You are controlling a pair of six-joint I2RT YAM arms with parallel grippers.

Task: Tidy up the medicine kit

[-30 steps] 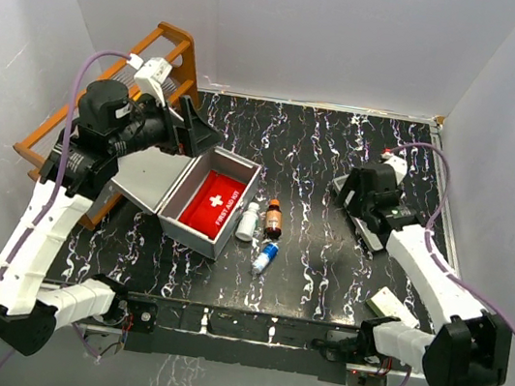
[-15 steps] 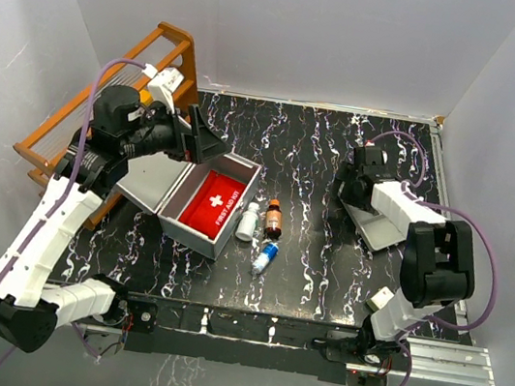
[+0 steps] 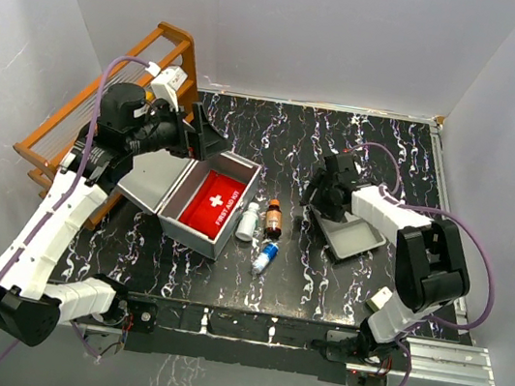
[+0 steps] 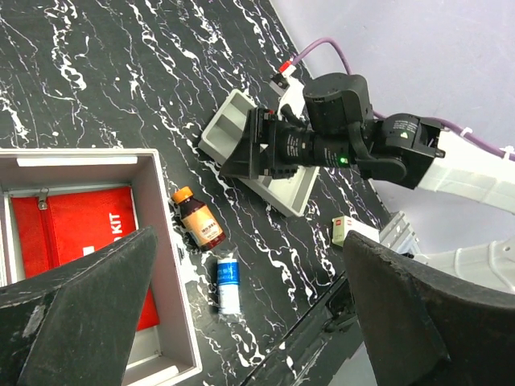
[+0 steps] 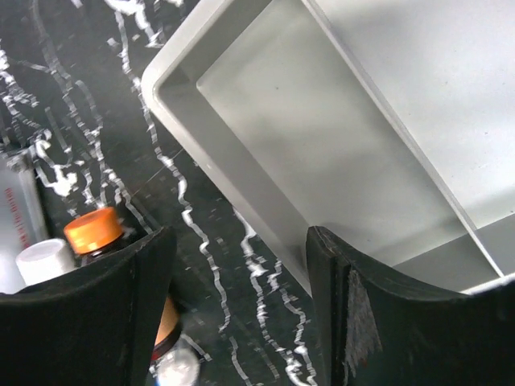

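1. Our left gripper (image 3: 206,136) hangs with its jaws spread as wide as they go. Nothing sits between its fingers (image 4: 80,314) and they touch nothing.
2. The medicine kit (image 3: 187,234) stands open on the table (image 3: 305,142), directly below this gripper. Its lid (image 3: 145,178) leans back under the gripper's own arm, and a red pouch (image 3: 214,201) with a white cross lies flat inside.
3. Our right gripper (image 5: 239,241) sits low at the grey tray (image 5: 241,121) with its jaws well apart. One finger is over a tray compartment and the other is outside, over the table. The tray's side wall runs through the gap between them.
4. We see no grip here: bare table shows between the wall and the outer finger. We cannot tell whether the inner finger touches the wall.
5. Just past that outer finger are an amber bottle (image 5: 92,229) with an orange cap and a white bottle (image 5: 44,259), close together. A blue-and-white bottle (image 3: 265,256) lies near them, toward the arm bases.
6. From the right gripper, the kit lies beyond these bottles, well apart from it.
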